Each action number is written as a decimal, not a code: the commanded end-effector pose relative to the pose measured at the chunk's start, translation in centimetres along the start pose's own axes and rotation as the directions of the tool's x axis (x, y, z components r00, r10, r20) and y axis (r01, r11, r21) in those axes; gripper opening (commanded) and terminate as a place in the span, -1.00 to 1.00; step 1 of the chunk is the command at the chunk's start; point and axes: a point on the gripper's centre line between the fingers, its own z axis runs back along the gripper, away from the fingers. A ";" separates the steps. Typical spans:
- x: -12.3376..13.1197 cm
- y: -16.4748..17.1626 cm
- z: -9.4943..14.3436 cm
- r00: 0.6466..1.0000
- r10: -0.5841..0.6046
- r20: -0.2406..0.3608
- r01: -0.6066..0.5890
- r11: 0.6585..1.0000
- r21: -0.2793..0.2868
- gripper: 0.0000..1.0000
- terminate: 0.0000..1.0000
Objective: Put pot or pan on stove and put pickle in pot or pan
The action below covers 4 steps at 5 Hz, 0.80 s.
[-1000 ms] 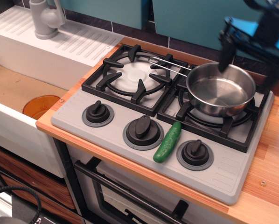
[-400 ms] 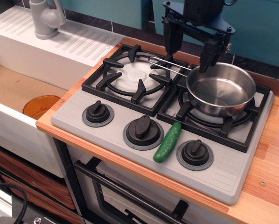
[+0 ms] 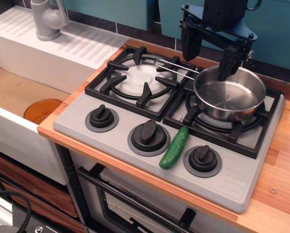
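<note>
The shiny steel saucepan (image 3: 229, 94) sits on the right burner grate of the grey toy stove (image 3: 111, 132), its wire handle (image 3: 176, 68) pointing left over the left burner. The pan is empty. The dark-green pickle (image 3: 174, 147) lies on the stove's front panel between the middle and right knobs. My gripper (image 3: 208, 54) hangs open and empty above the back of the stove, over the pan's handle and left rim, its two black fingers (image 3: 188, 44) spread wide and pointing down.
A white sink with a grey tap (image 3: 47, 19) stands at the back left. An orange plate (image 3: 42, 110) lies in the lower basin on the left. The wooden counter (image 3: 281, 194) runs along the right and front. Teal wall panels rise behind.
My gripper swung in from the far right to above the pan's handle, then shifted slightly right. It stayed open. The pan and the pickle have not moved.
</note>
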 end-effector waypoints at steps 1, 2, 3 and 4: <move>-1.6 -1.1 2.9 0.994 0.096 0.050 -0.102 0.984 0.149 1.00 -1.00; -2.4 -1.4 2.3 0.992 0.113 0.063 -0.121 0.982 0.145 1.00 -1.00; -3.3 -1.5 1.1 0.986 0.146 0.078 -0.156 0.976 0.153 1.00 -1.00; -4.2 -1.2 -0.1 0.984 0.145 0.101 -0.160 0.975 0.156 1.00 -1.00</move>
